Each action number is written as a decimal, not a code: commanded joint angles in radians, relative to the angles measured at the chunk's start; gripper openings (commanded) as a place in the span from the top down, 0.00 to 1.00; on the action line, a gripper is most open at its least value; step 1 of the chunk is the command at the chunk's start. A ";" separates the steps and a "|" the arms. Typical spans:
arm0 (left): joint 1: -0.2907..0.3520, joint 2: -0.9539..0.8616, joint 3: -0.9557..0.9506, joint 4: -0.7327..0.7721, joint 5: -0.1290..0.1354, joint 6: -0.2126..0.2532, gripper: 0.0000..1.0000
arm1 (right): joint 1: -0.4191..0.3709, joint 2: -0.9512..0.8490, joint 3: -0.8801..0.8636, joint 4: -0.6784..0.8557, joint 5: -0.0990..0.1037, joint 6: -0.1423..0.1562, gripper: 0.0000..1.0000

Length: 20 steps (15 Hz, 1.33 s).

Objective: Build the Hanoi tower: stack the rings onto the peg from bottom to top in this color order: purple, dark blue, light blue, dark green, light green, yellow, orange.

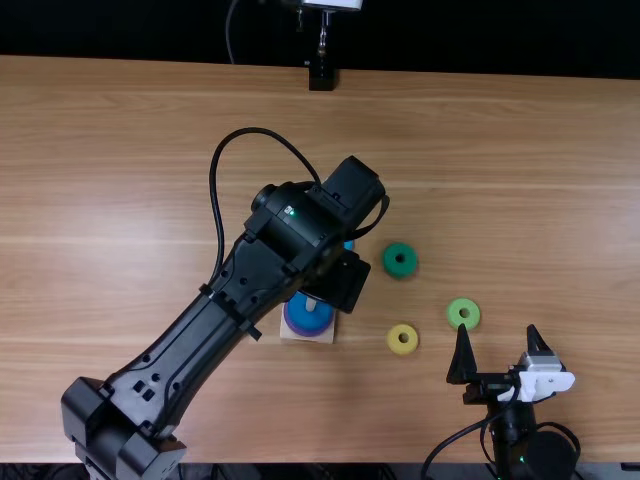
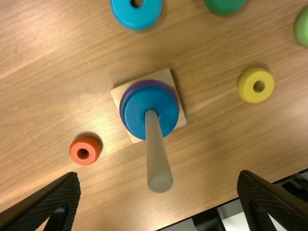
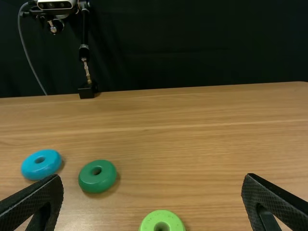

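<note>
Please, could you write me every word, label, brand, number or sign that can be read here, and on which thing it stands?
None: no readable text on the yellow ring, the orange ring, the peg or its base.
Too small to tell: a tiny green spot on the left arm.

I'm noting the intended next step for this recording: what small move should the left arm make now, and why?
Probably shift the open left gripper from over the peg toward the light blue ring on the table. The purple ring and dark blue ring are stacked, and light blue follows.
</note>
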 commanded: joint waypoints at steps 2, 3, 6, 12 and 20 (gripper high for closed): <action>0.001 0.015 -0.033 0.012 0.010 -0.006 0.00 | -0.007 -0.002 -0.010 -0.019 -0.002 0.003 0.00; 0.003 0.017 -0.032 0.019 0.007 -0.005 0.00 | -0.007 -0.002 -0.010 -0.019 -0.002 0.003 0.00; 0.018 0.023 -0.027 0.045 -0.001 0.001 0.00 | -0.007 -0.002 -0.010 -0.019 -0.002 0.003 0.00; 0.060 0.109 -0.019 0.120 -0.004 0.005 0.00 | -0.007 -0.002 -0.010 -0.019 -0.002 0.003 0.00; 0.070 0.302 0.024 0.354 -0.131 0.316 0.00 | -0.007 -0.002 -0.010 -0.019 -0.002 0.003 0.00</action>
